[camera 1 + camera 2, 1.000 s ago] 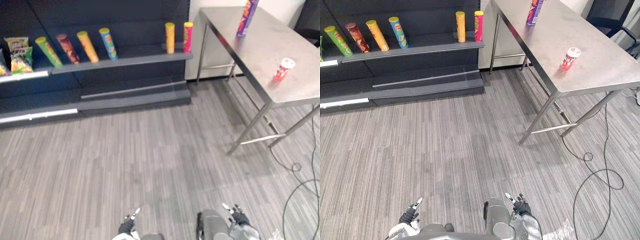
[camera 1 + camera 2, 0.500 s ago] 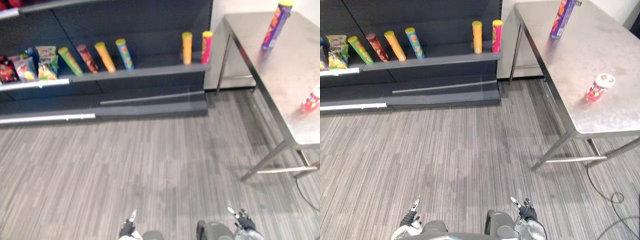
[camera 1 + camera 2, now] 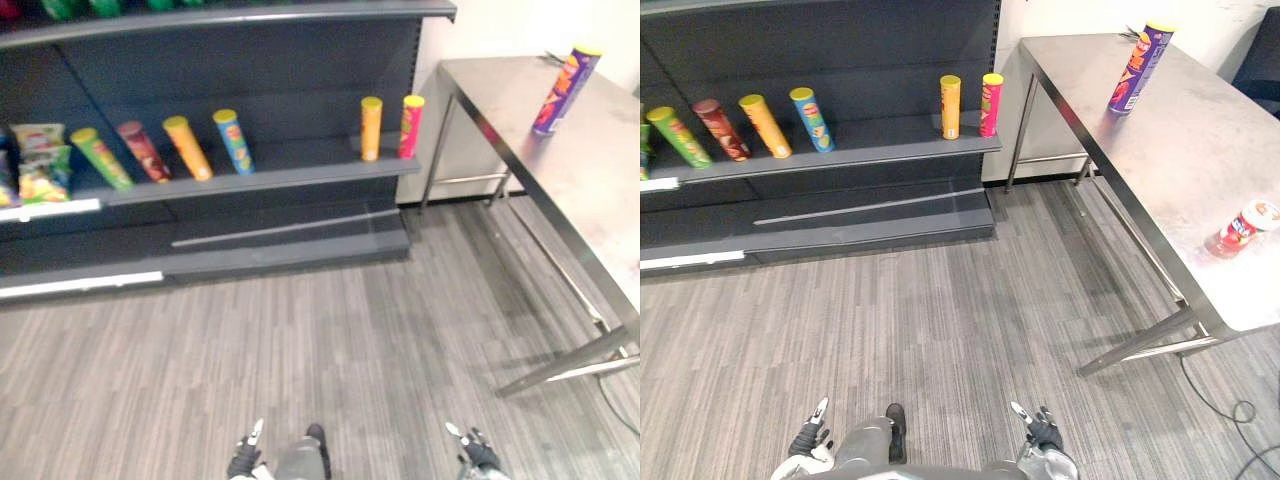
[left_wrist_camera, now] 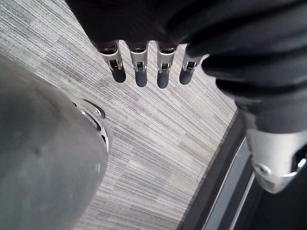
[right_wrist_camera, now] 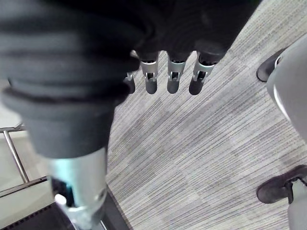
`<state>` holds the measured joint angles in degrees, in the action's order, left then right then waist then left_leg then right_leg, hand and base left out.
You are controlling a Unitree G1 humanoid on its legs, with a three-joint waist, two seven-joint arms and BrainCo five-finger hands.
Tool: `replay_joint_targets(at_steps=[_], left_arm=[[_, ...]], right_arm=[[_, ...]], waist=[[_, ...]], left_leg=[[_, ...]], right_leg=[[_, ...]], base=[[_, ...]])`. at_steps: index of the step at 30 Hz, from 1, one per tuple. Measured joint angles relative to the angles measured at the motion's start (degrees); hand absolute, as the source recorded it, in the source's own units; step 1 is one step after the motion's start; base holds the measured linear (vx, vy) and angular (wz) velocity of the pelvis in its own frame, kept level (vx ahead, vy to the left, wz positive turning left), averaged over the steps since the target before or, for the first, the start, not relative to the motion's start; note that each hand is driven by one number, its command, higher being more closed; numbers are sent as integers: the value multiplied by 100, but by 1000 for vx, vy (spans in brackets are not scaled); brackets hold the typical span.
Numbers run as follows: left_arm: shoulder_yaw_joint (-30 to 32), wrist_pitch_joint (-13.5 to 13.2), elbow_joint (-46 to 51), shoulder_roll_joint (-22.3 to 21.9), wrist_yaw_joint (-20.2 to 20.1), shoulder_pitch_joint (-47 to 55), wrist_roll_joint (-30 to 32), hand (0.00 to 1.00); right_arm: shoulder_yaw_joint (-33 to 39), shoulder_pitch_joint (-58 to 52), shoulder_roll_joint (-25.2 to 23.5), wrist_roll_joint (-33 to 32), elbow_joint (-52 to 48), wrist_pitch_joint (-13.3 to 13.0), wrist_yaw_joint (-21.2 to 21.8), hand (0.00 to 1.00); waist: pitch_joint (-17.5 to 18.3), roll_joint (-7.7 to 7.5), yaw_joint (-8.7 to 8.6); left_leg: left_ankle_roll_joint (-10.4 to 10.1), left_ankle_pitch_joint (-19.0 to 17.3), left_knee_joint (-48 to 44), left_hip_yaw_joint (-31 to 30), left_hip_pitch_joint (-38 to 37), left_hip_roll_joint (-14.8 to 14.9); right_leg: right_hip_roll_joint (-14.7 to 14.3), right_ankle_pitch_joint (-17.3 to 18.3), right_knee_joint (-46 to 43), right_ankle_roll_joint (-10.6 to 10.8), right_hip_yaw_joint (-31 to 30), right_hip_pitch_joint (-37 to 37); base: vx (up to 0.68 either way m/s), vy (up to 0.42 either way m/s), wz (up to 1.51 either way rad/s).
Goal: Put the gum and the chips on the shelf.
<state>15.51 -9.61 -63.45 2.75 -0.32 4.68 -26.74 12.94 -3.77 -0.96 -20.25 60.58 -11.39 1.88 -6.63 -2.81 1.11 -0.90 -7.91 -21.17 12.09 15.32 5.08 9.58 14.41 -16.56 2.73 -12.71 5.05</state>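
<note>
The chips are a tall purple can standing at the far end of a steel table on the right. The gum, a small red tub with a white lid, lies nearer on the same table. The dark shelf stands at the back left. Both hands hang low over the floor, far from the table. My left hand has straight fingers and holds nothing. My right hand is the same, its fingers straight and empty.
Several chip cans stand on the shelf: green, red, orange and blue at the left, an orange and a pink one at its right end. Snack bags sit further left. Grey striped floor lies between. Table legs slant down at right.
The whole picture has shifted, so the camera has moved: shelf and table sit further right and the shelf's top board now shows. Both hands still hang low and empty.
</note>
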Motion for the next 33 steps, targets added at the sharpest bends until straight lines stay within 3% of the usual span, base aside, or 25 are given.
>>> replay_joint_targets(at_steps=[1, 2, 4, 5, 6, 7, 8, 9, 12, 13, 14, 15, 17, 19, 21, 26, 28, 29, 30, 32, 33], left_arm=[[-90, 16, -34, 42, -2, 7, 9, 0], [-278, 27, -30, 95, -9, 8, 24, 0], [-620, 31, -43, 195, -6, 17, 56, 0], [-696, 32, -50, 216, -12, 18, 61, 0], [-859, 44, -82, 251, -35, 18, 67, 0], [-908, 56, -122, 251, -66, 11, 70, 0], [-973, 97, -169, 240, -105, 12, 68, 0], [-1042, 116, -204, 238, -136, 11, 70, 0], [-1061, 141, -245, 224, -158, 0, 90, 0], [-1051, 142, -256, 221, -158, -14, 92, 0], [-1051, 144, -261, 213, -151, -35, 97, 0], [-1052, 146, -269, 185, -146, -60, 107, 0], [-1062, 138, -314, -68, -139, -154, 317, 0], [-1073, 158, -360, -85, -133, -214, 353, 0], [-1083, 217, -378, -82, -140, -235, 476, 0], [-1066, 264, -371, -41, -229, -269, 492, 0], [-1008, 265, -305, -30, -214, -295, 429, 0], [-875, 265, -243, -64, -212, -243, 313, 0], [-774, 264, -244, -101, -194, -199, 58, 0], [-641, 223, -204, -134, -171, -148, -227, 0], [-604, 224, -187, -142, -173, -119, -232, 0]], right_arm=[[-9, 29, -17, 6, 79, 4, 5, 0], [-58, 58, -23, 7, 84, -5, -1, 0], [-144, 163, -9, 24, 90, -11, -13, 0], [-174, 191, -4, 27, 77, -17, -15, 0], [-201, 257, 6, 36, 31, -49, -26, 0], [-217, 277, 23, 36, 16, -61, -37, 0], [-228, 301, 51, 36, -26, -65, -62, 0], [-242, 299, 47, 36, -108, -66, -113, 0], [-270, 362, 18, 100, -172, -74, -185, 0], [-264, 369, 14, 180, -191, -94, -223, 0], [-248, 376, 17, 180, -203, -103, -233, 0], [-234, 378, 30, 180, -245, -112, -258, 0], [-227, 410, 171, 188, -319, -128, -291, 0], [-219, 461, 184, 216, -343, -134, -299, 0], [-220, 418, 227, 216, -332, -103, -305, 0], [-222, 346, 247, 156, -321, -100, -266, 0], [-223, 319, 279, 113, -324, -101, -260, 0], [-256, 300, 318, 102, -337, -104, -257, 0], [-311, 274, 354, 6, -339, -111, -260, 0], [-437, 197, 419, -71, -338, -135, -264, 0], [-429, 174, 426, -77, -332, -134, -264, 0]], waist=[[63, -61, 14], [65, -82, 34], [17, -38, -19], [-8, -10, -61], [-81, 18, -139], [-123, 45, -131], [-170, 108, -120], [-179, 140, -130], [-175, 163, -193], [-186, 184, -251], [-215, 200, -249], [-257, 208, -258], [-385, 584, -229], [-442, 645, -290], [-465, 615, -330], [-464, 555, -289], [-457, 554, -307], [-455, 599, -325], [-449, 654, -330], [-454, 608, -276], [-454, 612, -258]], left_leg=[[107, -68, 99, 129, -216, -83], [173, -155, 225, 180, -478, -166], [284, -298, 432, 341, -880, -225], [317, -326, 495, 353, -1014, -233], [361, -360, 697, 383, -1408, -241], [361, -360, 848, 436, -1635, -242], [356, -357, 1136, 534, -2015, -238], [341, -362, 1372, 643, -2278, -241], [233, -418, 1556, 791, -2469, -231], [147, -454, 1594, 883, -2508, -230], [95, -464, 1610, 942, -2566, -232], [29, -498, 1607, 986, -2657, -207], [-119, -462, 1821, 1155, -2886, 72], [-243, -399, 2014, 1253, -3078, 126], [-372, -340, 2056, 1245, -3252, 203], [-418, -345, 1261, 1264, -3203, 432], [-422, -345, -52, 1253, -2782, 668], [-523, -205, -1116, 1214, -2431, 952], [-547, 190, -1955, 1103, -2221, 1181], [-553, 687, -2951, 825, -1866, 1266], [-588, 397, -3193, 745, -1734, 1209]], right_leg=[[22, -209, -408, 45, -205, -125], [-7, -462, -1144, 250, -351, -405], [-76, -1143, -2525, 1001, -361, -1024], [-131, -1271, -2932, 1128, -328, -1173], [-194, -1172, -3705, 970, -16, -1509], [-175, -1047, -3891, 759, 234, -1638], [-85, -786, -3951, 354, 780, -1797], [-9, -646, -3614, 128, 1241, -1875], [-46, -539, -2082, 59, 1849, -1945], [-70, -650, -914, 103, 2117, -1894], [-80, -806, -426, 68, 2226, -1849], [-110, -1362, 55, 0, 2389, -1741], [-347, -1445, 289, -192, 3254, -1598], [-333, -1054, 94, -357, 3774, -1570], [-416, -821, -147, -427, 3744, -1499], [-576, -382, -288, -452, 3573, -1376], [-631, -292, -259, -460, 3372, -1273], [-766, -234, -251, -513, 3201, -1175], [-951, -203, -251, -600, 2930, -1040], [-1156, -156, -238, -722, 2318, -854], [-1199, -135, -238, -758, 2105, -824]], base=[[406, 270, -36], [434, 270, -42], [307, 190, -30], [237, 124, -17], [181, 73, -15], [259, 91, -29], [182, 62, -36], [203, 48, -35], [155, -45, -29], [177, -92, -34], [268, -130, -40], [300, -152, -39], [275, -193, -62], [199, -203, -36], [197, -199, -4], [109, -128, -25], [175, -114, -52], [195, -91, -92], [271, -81, -111], [298, 15, -140], [299, 111, -167]])
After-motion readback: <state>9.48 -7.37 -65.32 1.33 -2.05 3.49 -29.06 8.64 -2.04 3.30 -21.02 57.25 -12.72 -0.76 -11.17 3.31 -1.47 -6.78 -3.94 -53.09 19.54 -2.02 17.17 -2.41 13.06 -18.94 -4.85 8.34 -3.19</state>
